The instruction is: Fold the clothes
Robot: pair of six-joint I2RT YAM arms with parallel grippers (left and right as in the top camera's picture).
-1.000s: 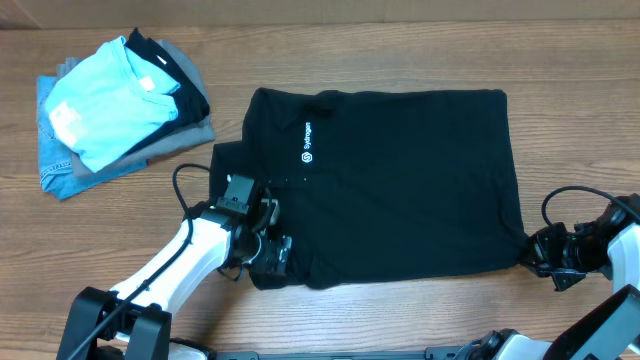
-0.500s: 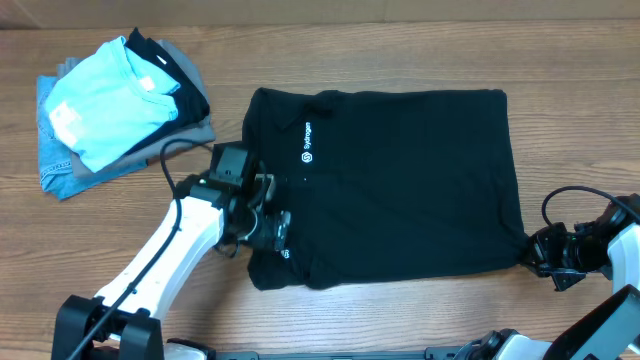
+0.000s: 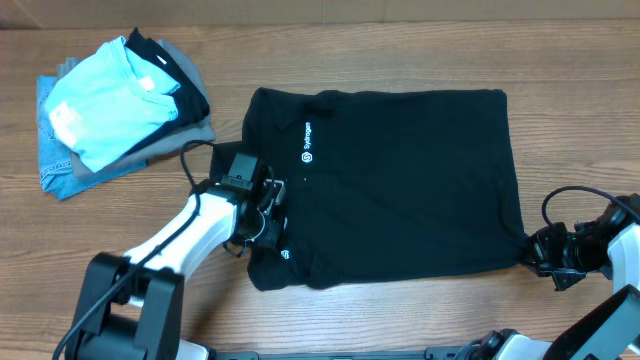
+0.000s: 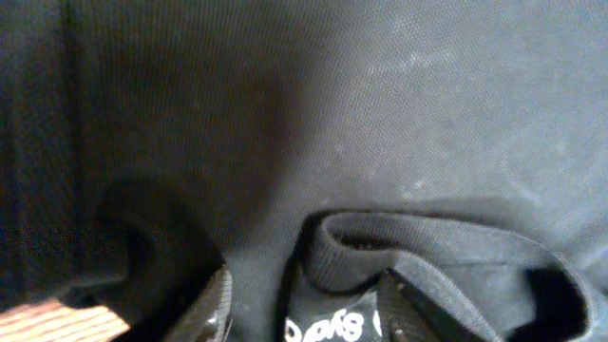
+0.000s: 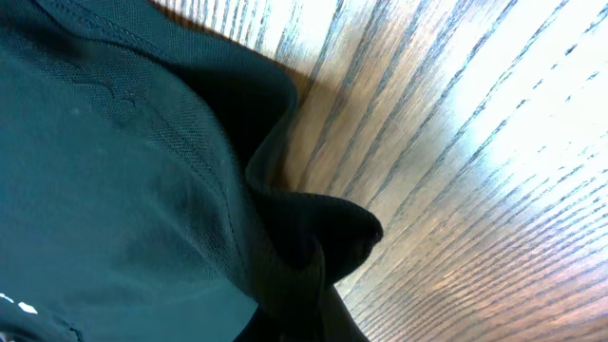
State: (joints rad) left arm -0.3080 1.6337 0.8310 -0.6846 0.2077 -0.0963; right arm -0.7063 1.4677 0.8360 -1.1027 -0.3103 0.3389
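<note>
2 arms: both are at the black polo shirt (image 3: 400,180), 1 at each end of its near edge, which suits a fold made along the length of the garment.
Shirt position: spread flat in the middle of the worktop (image 3: 420,325), collar toward the left, hem toward the right, chest logo facing up.
Left gripper (image 3: 270,213): low over the shirt at its left end, just above the near sleeve (image 3: 280,262).
Left fingers (image 4: 215,302): they stand apart on either side of a raised fold of sleeve cuff bearing a white logo. Whether they pinch it yet I cannot tell.
Why there: the sleeve lies loose at the near left corner, so it probably has to be tucked in over the chest before the body can fold into a neat rectangle.
Right gripper (image 3: 537,250): at the near right corner of the hem, low on the worktop.
Right fingers: closed. The wrist view shows the hem corner bunched up and drawn off the wood toward them, so I judge they grip that corner.
Why held: 1 pinned corner holds the cloth taut and ready to lift.
Stage: early, judged from the shirt lying at full width with no body fold visible.
Risk: thin knit can slip, or drag a 2nd layer along.
Off to the side: a light blue T-shirt (image 3: 100,100) on a folded stack (image 3: 60,175) at the far left, well apart from the work.
</note>
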